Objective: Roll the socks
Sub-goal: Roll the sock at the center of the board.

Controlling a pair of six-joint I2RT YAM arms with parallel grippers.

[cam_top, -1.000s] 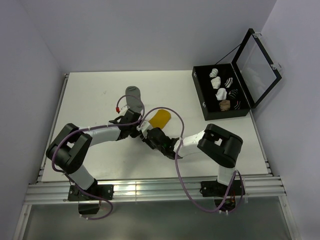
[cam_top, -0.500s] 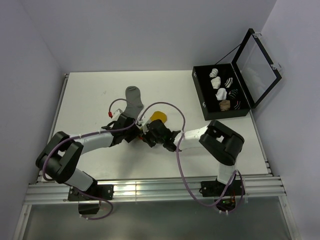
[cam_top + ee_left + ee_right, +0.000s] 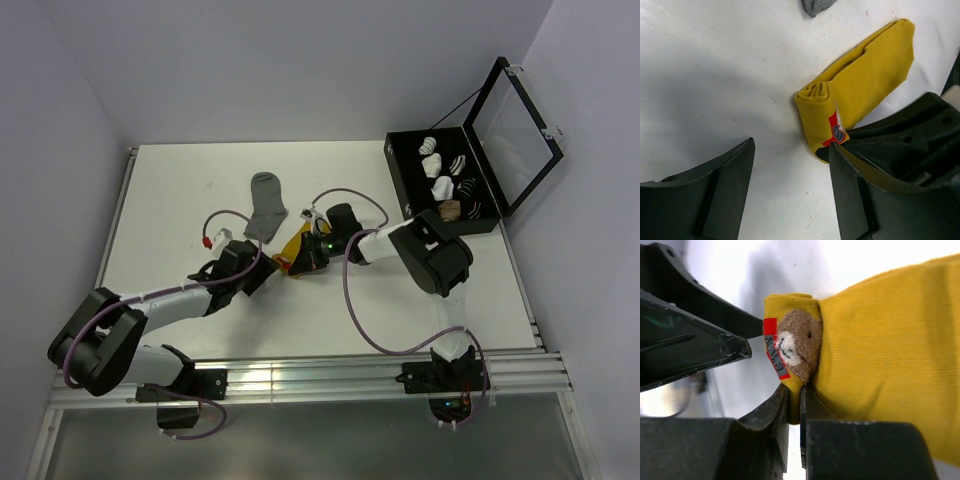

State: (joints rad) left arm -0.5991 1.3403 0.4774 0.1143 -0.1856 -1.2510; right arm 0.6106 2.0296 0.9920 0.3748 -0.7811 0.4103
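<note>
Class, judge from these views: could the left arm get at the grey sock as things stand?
Probably yes. The left gripper stands open, and the grey sock lies flat just beyond it with only table between; the yellow sock and right gripper sit off to one side.

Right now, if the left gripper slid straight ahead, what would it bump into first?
Most likely the half-rolled mustard-yellow fabric sock, at its rolled end. It lies just ahead of the open left gripper, a little to one side.
</note>
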